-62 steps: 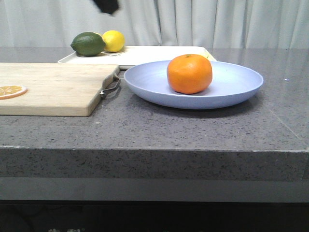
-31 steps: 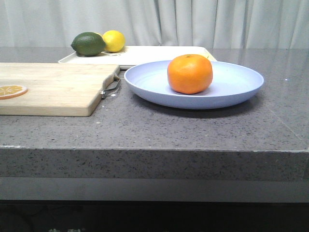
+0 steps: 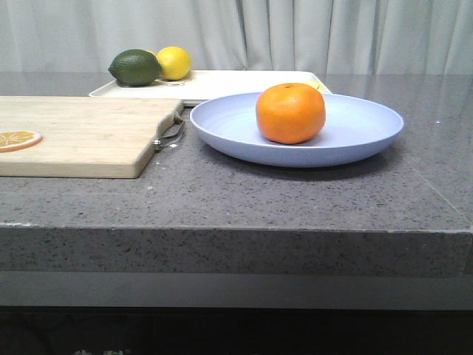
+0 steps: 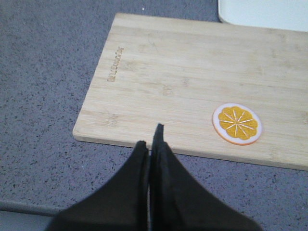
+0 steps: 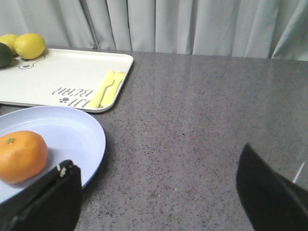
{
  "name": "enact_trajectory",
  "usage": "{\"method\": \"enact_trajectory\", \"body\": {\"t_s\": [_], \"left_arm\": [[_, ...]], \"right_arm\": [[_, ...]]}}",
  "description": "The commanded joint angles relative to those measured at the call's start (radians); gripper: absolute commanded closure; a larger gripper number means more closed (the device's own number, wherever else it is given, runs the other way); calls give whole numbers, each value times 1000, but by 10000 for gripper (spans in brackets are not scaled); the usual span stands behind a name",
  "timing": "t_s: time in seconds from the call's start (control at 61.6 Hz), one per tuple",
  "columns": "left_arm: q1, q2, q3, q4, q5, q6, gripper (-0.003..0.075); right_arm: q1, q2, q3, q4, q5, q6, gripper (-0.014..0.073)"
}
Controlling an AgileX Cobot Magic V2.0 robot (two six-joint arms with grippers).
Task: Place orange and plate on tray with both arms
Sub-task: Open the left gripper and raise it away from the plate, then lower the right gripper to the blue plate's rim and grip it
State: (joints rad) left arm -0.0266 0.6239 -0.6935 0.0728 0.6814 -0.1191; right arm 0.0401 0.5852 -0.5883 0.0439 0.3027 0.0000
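A: How does the left black two-fingered end effector point(image 4: 153, 144) stand?

B: Its two dark fingers are pressed together, tips meeting, with nothing between them.

A: And the right black end effector point(image 5: 161, 185)?

B: Spread wide, one finger point(image 5: 45, 199) at each side of its wrist view, the gap between them empty.

A: In the front view?

B: Neither arm shows there.

Ahead of your wide-open right gripper point(image 5: 159, 192) lies bare counter point(image 5: 202, 120); the plate point(image 5: 72, 132) and orange point(image 5: 21, 156) crowd one finger's side.
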Motion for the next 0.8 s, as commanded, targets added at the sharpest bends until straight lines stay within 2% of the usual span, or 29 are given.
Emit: {"method": "enact_trajectory", "body": {"t_s": [0.0, 0.179, 0.39, 0.666, 0.779], "left_arm": [[1, -130, 53, -4, -123, 1, 738], [1, -357, 169, -4, -146, 1, 738], [1, -528, 237, -4, -150, 1, 738], [1, -554, 242, -4, -150, 1, 738], [1, -554, 242, -4, -150, 1, 738]], "right_arm": [[-5, 38, -35, 4, -88, -6, -61], [-5, 133, -47, 20, -78, -6, -61], [-5, 320, -137, 130, -17, -7, -61], [75, 731, -424, 241, 151, -8, -60], [89, 869, -537, 244, 201, -8, -60]]}}
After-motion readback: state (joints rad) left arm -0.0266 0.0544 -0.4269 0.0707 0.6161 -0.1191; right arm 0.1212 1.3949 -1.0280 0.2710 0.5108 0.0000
